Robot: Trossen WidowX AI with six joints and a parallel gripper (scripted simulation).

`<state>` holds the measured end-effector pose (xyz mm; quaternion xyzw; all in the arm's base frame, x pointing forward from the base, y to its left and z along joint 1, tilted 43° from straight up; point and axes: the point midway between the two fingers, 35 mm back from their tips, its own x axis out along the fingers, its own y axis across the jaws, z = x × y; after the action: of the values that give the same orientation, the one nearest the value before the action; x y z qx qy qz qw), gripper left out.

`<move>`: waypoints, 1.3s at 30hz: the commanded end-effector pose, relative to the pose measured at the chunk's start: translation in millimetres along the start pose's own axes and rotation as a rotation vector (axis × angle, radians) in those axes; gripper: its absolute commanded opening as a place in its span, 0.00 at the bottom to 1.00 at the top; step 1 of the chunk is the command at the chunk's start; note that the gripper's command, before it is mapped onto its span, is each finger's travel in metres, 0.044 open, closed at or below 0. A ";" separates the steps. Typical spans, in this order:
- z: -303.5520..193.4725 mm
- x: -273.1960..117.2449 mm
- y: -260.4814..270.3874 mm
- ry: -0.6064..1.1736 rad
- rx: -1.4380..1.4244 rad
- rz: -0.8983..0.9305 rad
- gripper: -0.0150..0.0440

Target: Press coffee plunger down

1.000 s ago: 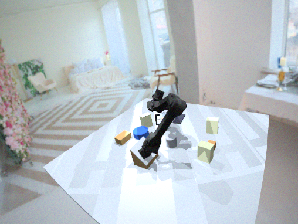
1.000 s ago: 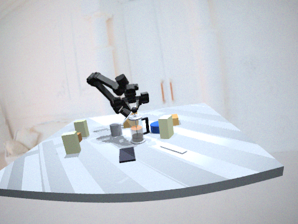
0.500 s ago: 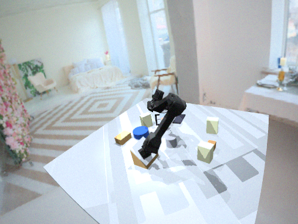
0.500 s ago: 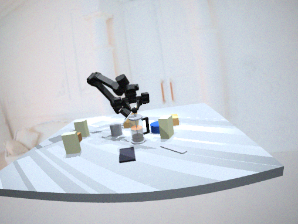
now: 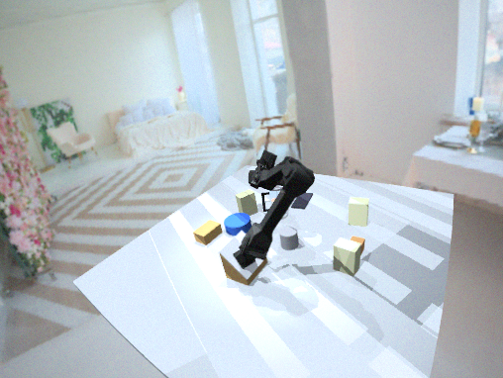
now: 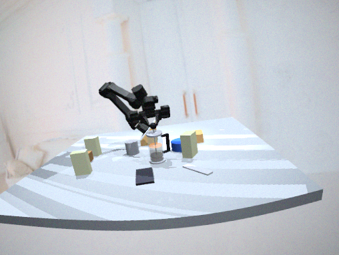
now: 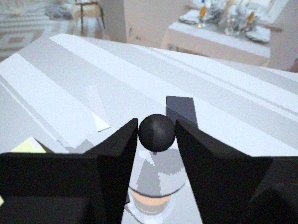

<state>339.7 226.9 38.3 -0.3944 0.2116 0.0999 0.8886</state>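
The coffee press, a clear glass cylinder [image 6: 156,149] [image 5: 263,202] with a grey lid and a black handle [image 6: 167,143], stands upright on the table. Its black round plunger knob [image 6: 153,125] [image 7: 157,133] sits a short way above the lid, with a bit of rod showing between. Grey contents and an orange layer show inside the glass. My gripper [image 7: 156,123] [image 6: 153,125] is shut on the plunger knob, one finger at each side, coming down at a slant. In the top view the arm hides the knob and most of the glass.
A grey cylinder [image 5: 289,237] [image 6: 132,147], a blue disc [image 5: 238,224] [image 6: 176,145] and a pale green block [image 5: 246,202] [image 6: 189,144] stand near the press. A dark flat tile [image 6: 145,176] [image 7: 181,110] and a thin white strip [image 6: 197,169] lie on the table. Two more green blocks stand farther off.
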 end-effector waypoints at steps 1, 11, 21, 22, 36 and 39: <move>-7.2 4.0 -0.1 0.023 -0.012 -0.002 0.46; -6.6 4.6 0.0 0.023 -0.012 -0.002 0.46; -6.1 5.2 0.1 0.023 -0.012 -0.002 0.46; -6.1 5.3 0.2 0.023 -0.012 -0.002 0.46; -5.4 6.1 0.4 0.023 -0.012 -0.002 0.46; 0.4 2.8 0.5 0.005 -0.002 -0.001 0.46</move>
<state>342.1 227.5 37.0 -0.3958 0.2136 0.0987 0.8877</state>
